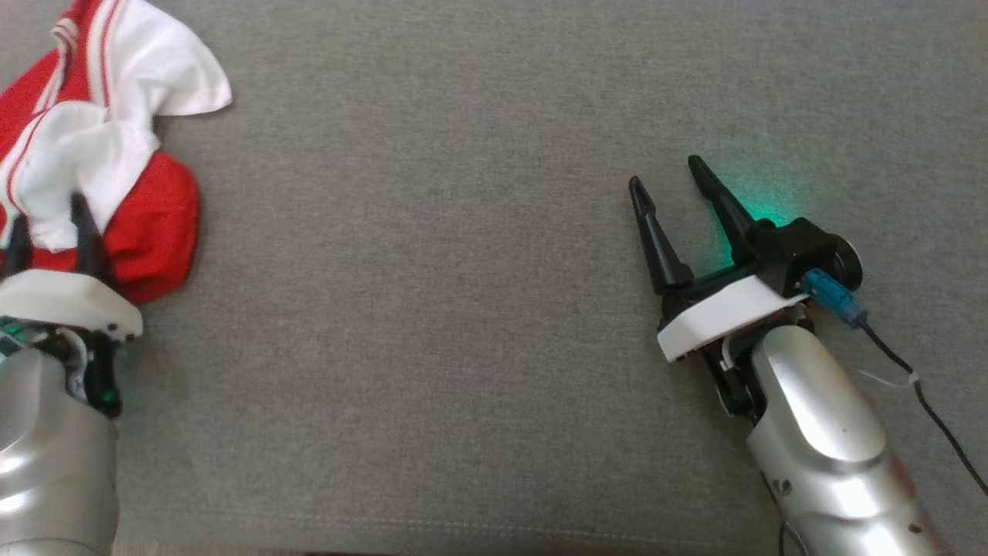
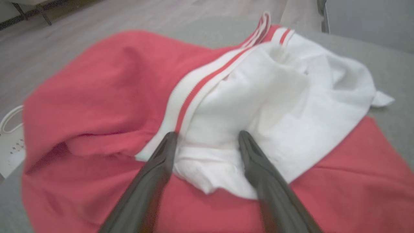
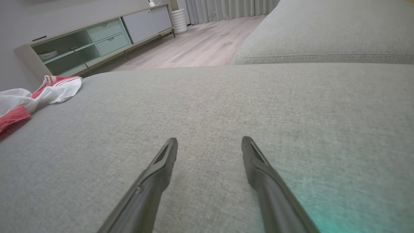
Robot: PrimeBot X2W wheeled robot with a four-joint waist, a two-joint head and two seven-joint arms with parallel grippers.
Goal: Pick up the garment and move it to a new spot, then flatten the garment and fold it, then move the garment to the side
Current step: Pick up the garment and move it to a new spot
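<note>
A wide grey sofa seat takes up most of the head view. The garment, red and white with thin red stripes on a white band, lies in a crumpled heap at the seat's far left edge. It is bunched, with white cloth lying over red. The right wrist view shows a wooden floor and a low cabinet beyond the seat.

The left gripper is over the heap. Its two dark fingers are spread apart, one on each side of a raised white fold just beside the striped band. Nothing is pinched between them. Whether the tips press into the cloth cannot be told.

The right gripper is well apart from the garment, low over bare seat on the right. Its fingers are also spread and hold nothing. A small green glow falls on the fabric next to it.

Judging by this, the first step is in hand: the pick-up, with no grasp made yet. The next move likely calls for the left fingers to sink into the fold and close on enough cloth, then lift and carry the heap toward the open middle of the seat. A shallow pinch may catch only the top white layer.
</note>
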